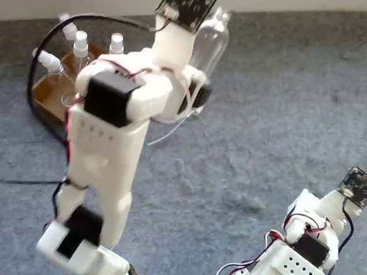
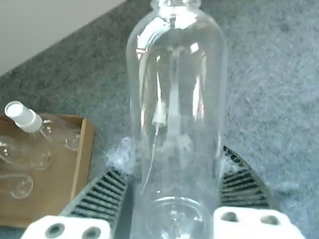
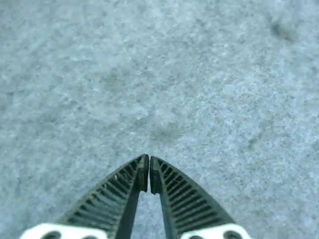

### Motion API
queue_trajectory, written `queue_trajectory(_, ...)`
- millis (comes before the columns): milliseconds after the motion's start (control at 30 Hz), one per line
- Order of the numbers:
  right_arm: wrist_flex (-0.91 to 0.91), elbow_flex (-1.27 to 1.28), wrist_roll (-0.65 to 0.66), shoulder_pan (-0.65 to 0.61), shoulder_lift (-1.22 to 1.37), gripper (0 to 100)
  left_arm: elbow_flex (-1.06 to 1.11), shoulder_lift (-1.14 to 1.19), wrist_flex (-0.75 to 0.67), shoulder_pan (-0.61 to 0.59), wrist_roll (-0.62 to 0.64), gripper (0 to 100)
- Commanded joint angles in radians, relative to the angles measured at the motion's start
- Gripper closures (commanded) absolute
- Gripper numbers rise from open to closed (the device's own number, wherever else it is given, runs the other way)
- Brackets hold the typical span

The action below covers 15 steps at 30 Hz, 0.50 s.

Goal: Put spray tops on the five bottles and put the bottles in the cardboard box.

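Now the left claw (image 2: 174, 167) grips a clear bottle (image 2: 174, 89) low on its body, with one ribbed finger on each side and the neck pointing away past the fingertips. In the high view the same bottle (image 1: 213, 38) hangs raised above the grey carpet (image 1: 282, 105). A thin tube (image 2: 152, 149) shows through it, but that belongs to a loose spray top on the carpet, and the bottle's neck is still bare. Off to one side of this claw, near but not under it, sits the cardboard box (image 1: 42, 100), and four other bottles (image 1: 81, 50) with white spray tops lean or lie in it. The right claw (image 3: 149, 164) is pinched together on nothing, its tips touching, with bare carpet beyond them; it is well apart from the bottle and the box. Judging by this, the task is at its last bottle: the fifth still needs its spray top before it goes into the box. The next move calls for the left claw to bring the bottle to where its spray top can be fitted. The top must go on before the bottle is lowered beside the others without knocking their tops. The smooth round wall could slip or roll in the grip, so a slow lowering seems wise.
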Motion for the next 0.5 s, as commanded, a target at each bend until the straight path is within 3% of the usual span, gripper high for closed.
queue_trajectory(0,0.001,0.145,-0.008,-0.082,-0.013,99.4,0.262,-0.252,0.0,-0.007,-0.011,95)
queue_trajectory(267,0.004,0.145,-0.008,-0.165,-0.013,99.4,0.719,-0.575,-0.02,-0.008,-0.017,95)
queue_trajectory(467,0.005,0.145,-0.008,-0.191,-0.013,99.4,1.113,-0.756,-0.172,-0.01,-0.229,95)
